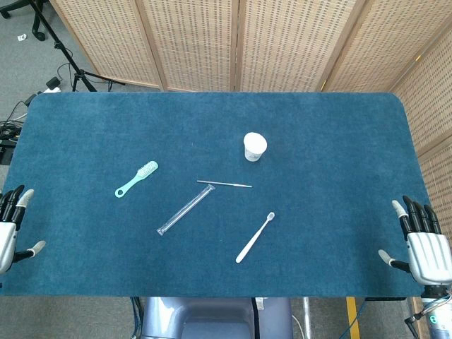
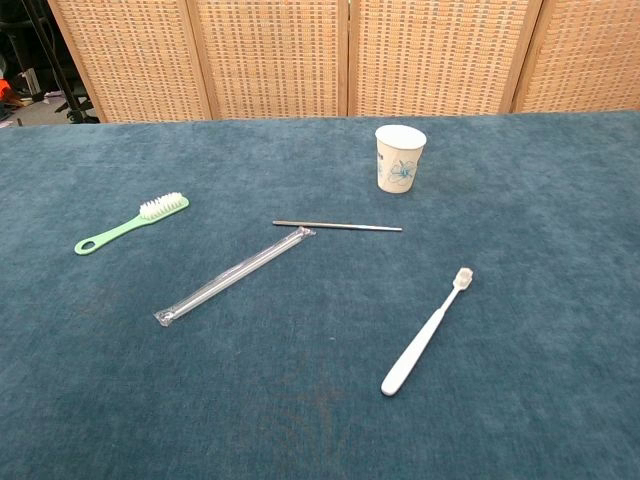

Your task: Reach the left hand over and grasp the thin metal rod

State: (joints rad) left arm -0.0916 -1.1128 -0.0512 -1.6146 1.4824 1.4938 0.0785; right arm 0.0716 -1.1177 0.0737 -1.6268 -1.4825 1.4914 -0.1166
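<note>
The thin metal rod (image 1: 224,183) (image 2: 337,226) lies flat near the middle of the blue table, running left to right. My left hand (image 1: 10,226) rests at the table's left edge in the head view, fingers apart and holding nothing, far from the rod. At the right edge my right hand (image 1: 420,240) is likewise spread and holds nothing. Neither hand shows in the chest view.
A clear plastic tube (image 1: 185,209) (image 2: 235,274) lies diagonally, its upper end just below the rod's left tip. A paper cup (image 1: 254,147) (image 2: 400,157) stands behind the rod. A green brush (image 1: 137,178) (image 2: 131,222) lies to the left, a white toothbrush (image 1: 255,237) (image 2: 427,331) nearer the front.
</note>
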